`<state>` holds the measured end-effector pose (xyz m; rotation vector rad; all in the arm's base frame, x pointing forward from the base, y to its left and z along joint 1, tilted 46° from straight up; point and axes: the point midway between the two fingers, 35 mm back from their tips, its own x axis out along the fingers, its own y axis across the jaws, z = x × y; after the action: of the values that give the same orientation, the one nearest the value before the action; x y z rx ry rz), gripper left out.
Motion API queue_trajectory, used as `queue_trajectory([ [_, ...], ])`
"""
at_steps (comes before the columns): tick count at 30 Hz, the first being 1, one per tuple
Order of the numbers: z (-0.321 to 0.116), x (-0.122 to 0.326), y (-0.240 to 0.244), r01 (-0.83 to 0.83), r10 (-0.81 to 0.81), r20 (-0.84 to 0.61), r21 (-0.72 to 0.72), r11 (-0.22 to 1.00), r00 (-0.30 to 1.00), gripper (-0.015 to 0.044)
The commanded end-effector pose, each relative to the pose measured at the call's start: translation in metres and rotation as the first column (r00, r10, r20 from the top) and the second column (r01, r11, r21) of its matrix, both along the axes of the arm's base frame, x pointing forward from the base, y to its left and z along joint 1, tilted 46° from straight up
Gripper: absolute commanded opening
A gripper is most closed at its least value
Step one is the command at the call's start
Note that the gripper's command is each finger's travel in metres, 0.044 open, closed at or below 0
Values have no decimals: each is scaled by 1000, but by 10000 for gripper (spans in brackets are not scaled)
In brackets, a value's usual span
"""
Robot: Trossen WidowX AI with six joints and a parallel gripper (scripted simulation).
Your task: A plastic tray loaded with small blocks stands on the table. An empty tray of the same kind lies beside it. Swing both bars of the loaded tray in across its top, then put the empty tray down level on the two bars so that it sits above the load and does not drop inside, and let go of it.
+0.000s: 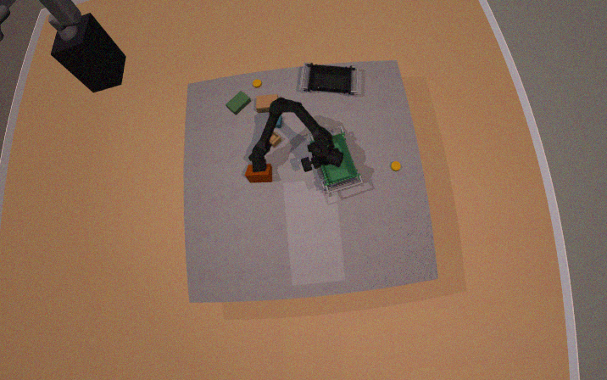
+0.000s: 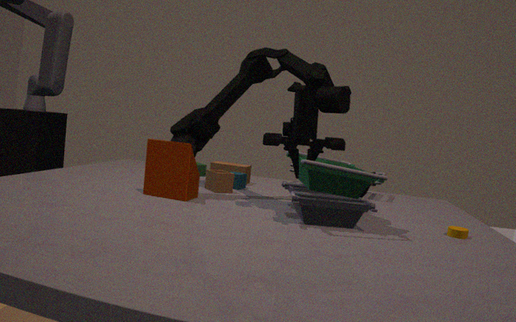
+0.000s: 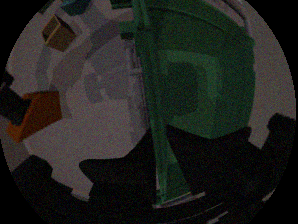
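So the biggest thing here is the table (image 1: 242, 250) (image 2: 231, 263), a greyish slab with everything else sitting on it. The black arm (image 1: 267, 127) (image 2: 228, 96) goes up from beside the orange block, bends over and points down at the trays.

The green tray (image 1: 347, 175) (image 2: 334, 183) (image 3: 235, 85) is right under the gripper (image 1: 323, 156) (image 2: 303, 162) (image 3: 158, 128), mostly off to one side of the fingers. They're pinched on its near long wall, so yeah, it's got the tray by the edge. In the exterior view the green one is tilted, with the pinched side higher, and it's over the grey tray (image 2: 329, 211), which sits flat on the table. Can't tell whether the two are touching, and I can't make out the load or how the bars sit.

There's also a black tray (image 1: 330, 78) well apart from all that, near the table's edge.

Then the smaller stuff: the orange block (image 1: 258, 173) (image 2: 169, 170) (image 3: 42, 115) near the arm's foot, a long tan block (image 1: 264, 103) (image 2: 230, 168), a green block (image 1: 237, 102) (image 2: 202, 169), and two little yellow discs, one (image 1: 395, 165) (image 2: 458, 232) out past the green tray and the other (image 1: 257, 82) near the green block.
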<state>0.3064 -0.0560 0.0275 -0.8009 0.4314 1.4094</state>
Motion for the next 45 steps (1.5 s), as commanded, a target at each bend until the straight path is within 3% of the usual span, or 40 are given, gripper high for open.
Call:
queue_trajectory([
  [1,-5,-6,7,-19,19,-34,-2,1000,999,0],
  [36,-5,-6,7,-19,19,-34,-2,1000,999,0],
  [45,-5,-6,7,-19,19,-34,-2,1000,999,132],
])
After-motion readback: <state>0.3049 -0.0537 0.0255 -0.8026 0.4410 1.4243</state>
